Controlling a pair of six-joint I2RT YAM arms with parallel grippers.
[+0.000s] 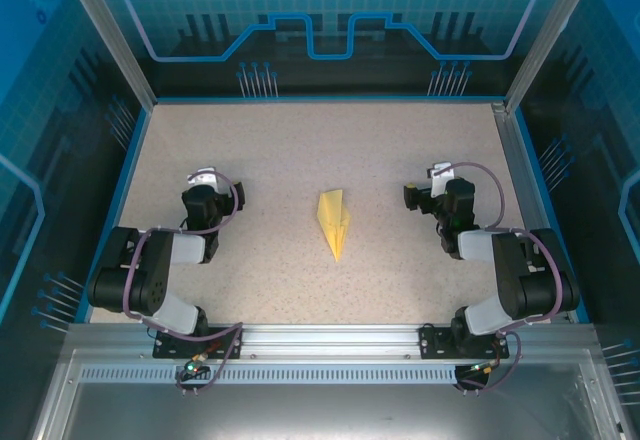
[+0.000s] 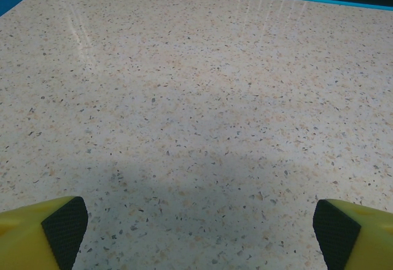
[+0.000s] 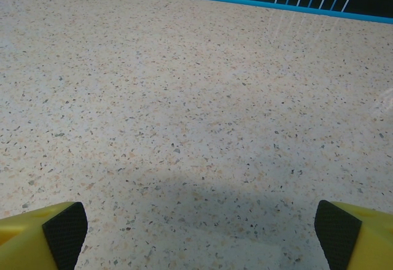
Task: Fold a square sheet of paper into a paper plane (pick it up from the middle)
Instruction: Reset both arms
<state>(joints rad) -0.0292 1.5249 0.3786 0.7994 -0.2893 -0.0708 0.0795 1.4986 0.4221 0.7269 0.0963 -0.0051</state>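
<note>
Top external view: the paper plane (image 1: 335, 222) is seen lying folded on the desk (image 1: 270, 150), right of the left gripper (image 1: 207, 180) and left of the right gripper (image 1: 432, 176), well apart from both. Each gripper is spread wide and empty. Should either be swept inward, the light dart could probably be pushed along or its creases flattened, as the smooth speckled surface likely offers little hold. The desk is edged in blue and enclosed by translucent blue panels on aluminium posts.

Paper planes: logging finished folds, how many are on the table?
1. The paper plane lies near the middle of the table, its tip toward the near edge. Nothing there could hide another.
</note>
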